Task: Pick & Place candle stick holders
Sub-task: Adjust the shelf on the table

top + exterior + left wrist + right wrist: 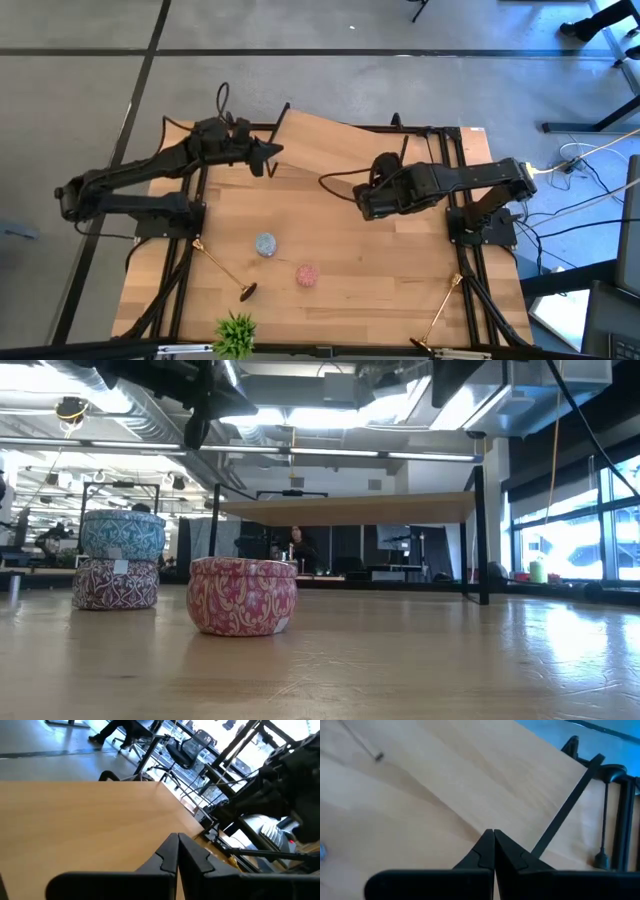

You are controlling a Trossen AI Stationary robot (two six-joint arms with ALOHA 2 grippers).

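Note:
Two gold candle stick holders lie flat on the wooden table. One (pixel 222 267) is at the near left, its dark round base (pixel 248 291) toward the near edge. The other (pixel 440 312) is at the near right, beside the arm's frame. My left gripper (pixel 275 152) (pixel 177 836) hovers shut over the far left of the table, pointing right and holding nothing. My right gripper (pixel 360 207) (pixel 493 831) hangs shut over the table's middle right, slanting down, also holding nothing. Both are well away from the holders.
A blue tin (pixel 265 244) (pixel 122 533) sits on a maroon tin (pixel 115 583), with a pink tin (pixel 307 275) (pixel 242 595) beside them. A green plant (pixel 235 335) is at the near edge. A raised board (pixel 370 140) spans the far end. A thin black rod (pixel 282 118) (pixel 565 807) slants at its left corner.

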